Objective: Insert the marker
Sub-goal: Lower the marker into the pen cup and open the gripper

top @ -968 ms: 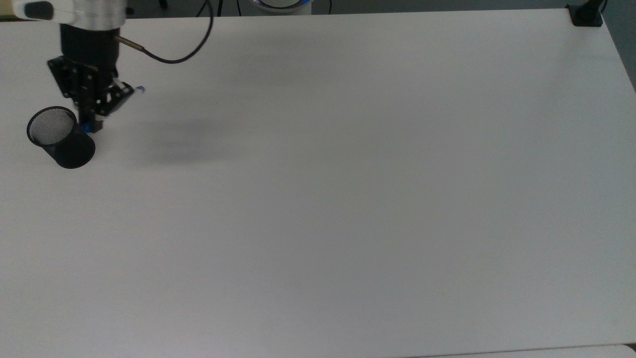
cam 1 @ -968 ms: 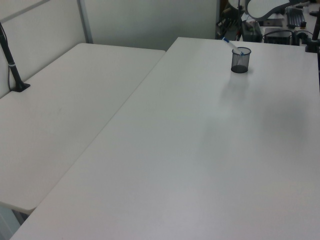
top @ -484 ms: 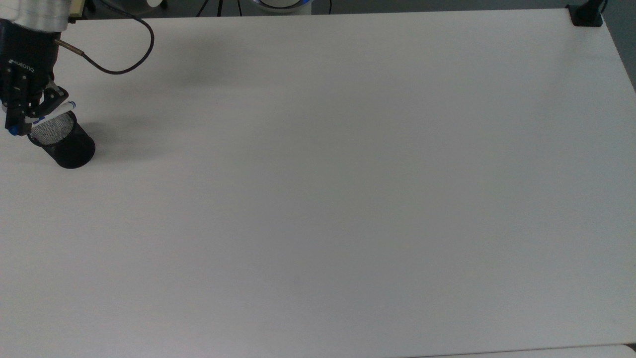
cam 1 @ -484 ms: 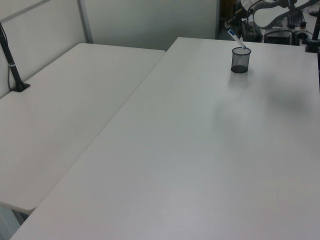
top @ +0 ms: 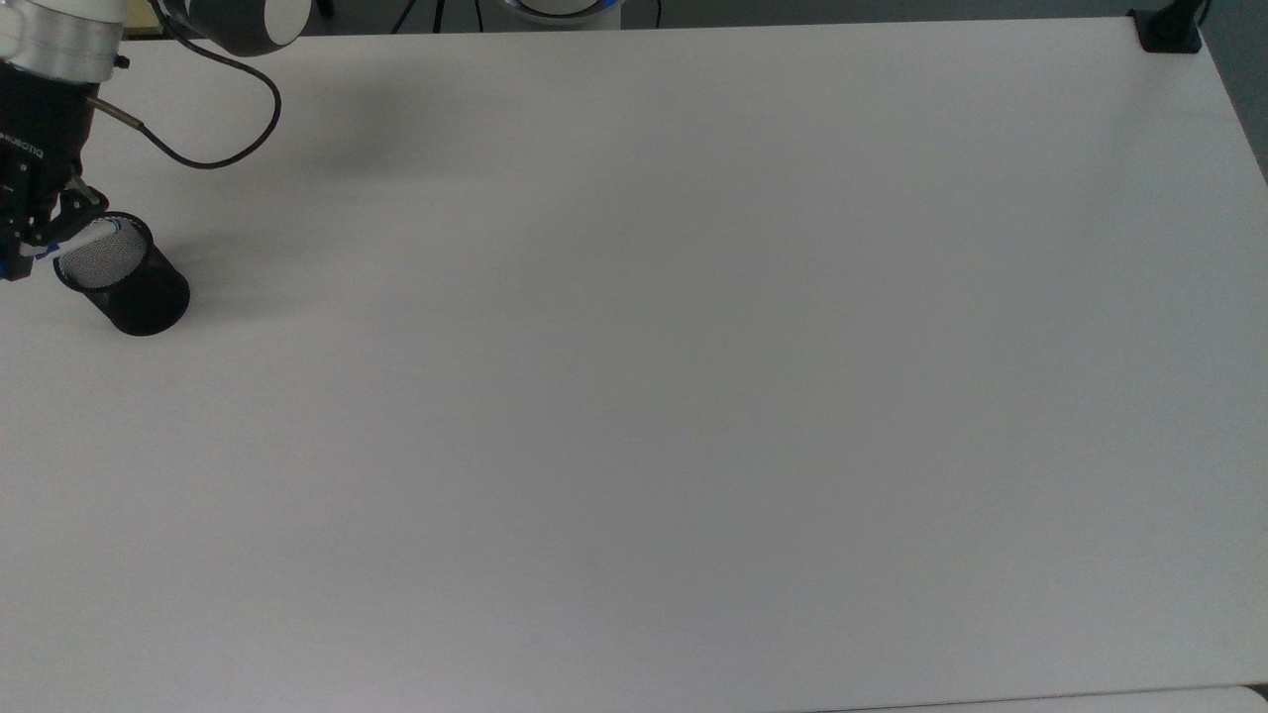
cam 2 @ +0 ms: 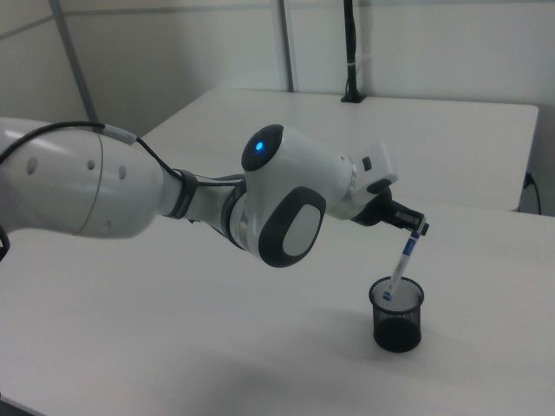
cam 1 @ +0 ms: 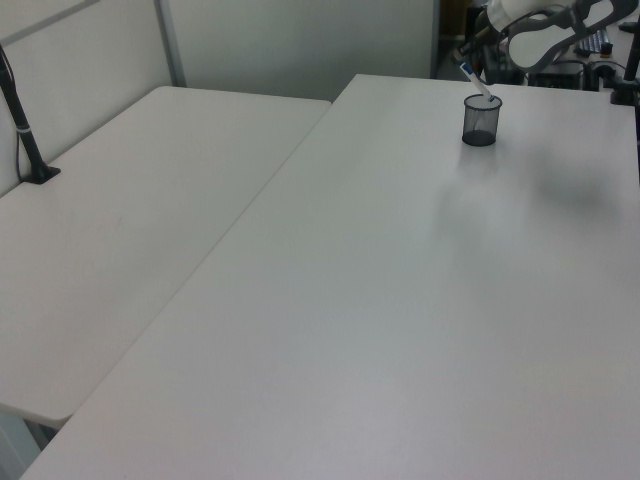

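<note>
Gripper (cam 2: 414,227) jaws clamped on marker's (cam 2: 401,265) top end; marker tilted, its lower tip dipped inside the mouth of black mesh cup (cam 2: 397,315). Cup upright on white tabletop (cam 2: 217,347), near the top view's left edge.

The top view looks straight down, the gripper (top: 40,238) at its left edge; the left view faces it from afar, the right view from nearby.

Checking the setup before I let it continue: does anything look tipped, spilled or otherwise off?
Nothing stands out. The black mesh cup stands upright on the white table, and the hand holds the marker tilted, its lower end inside the cup's mouth.
</note>
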